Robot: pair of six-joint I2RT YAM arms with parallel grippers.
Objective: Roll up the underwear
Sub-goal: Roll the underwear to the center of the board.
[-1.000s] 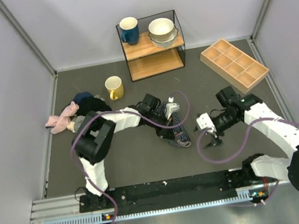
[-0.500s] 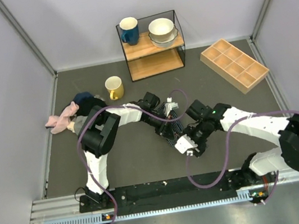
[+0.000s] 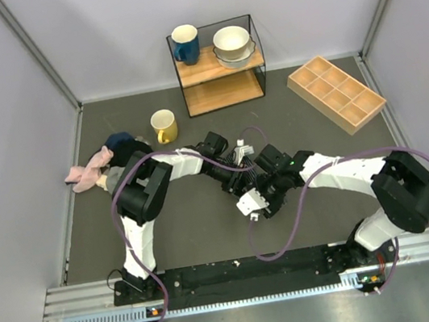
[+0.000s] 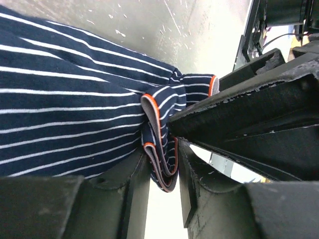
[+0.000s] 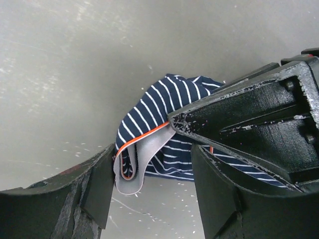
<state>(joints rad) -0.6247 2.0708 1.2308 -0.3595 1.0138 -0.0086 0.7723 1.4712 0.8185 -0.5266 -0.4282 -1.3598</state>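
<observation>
Barely started I reckon: the soft navy-blue, white-striped boxer underwear (image 4: 75,99) sits mid-counter (image 3: 193,230) with one orange-trimmed edge doubled over, my left hand (image 4: 163,154) is loose around that fold (can't tell if it's pinching), my right hand (image 5: 149,149) is spread astride it, and the rolling's all left.

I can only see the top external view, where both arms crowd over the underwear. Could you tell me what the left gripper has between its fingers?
Observer: In the left wrist view, the left gripper has a folded, orange-edged hem of the underwear between its jaws, which stand slightly apart.
Operator: Thank you. And the right gripper?
Observer: Its wrist view shows the right gripper open, with a grey-lined flap of hem between the jaws.
Operator: Does the fabric lie flat there?
Observer: No, the striped cloth is bunched into a hump there.
</observation>
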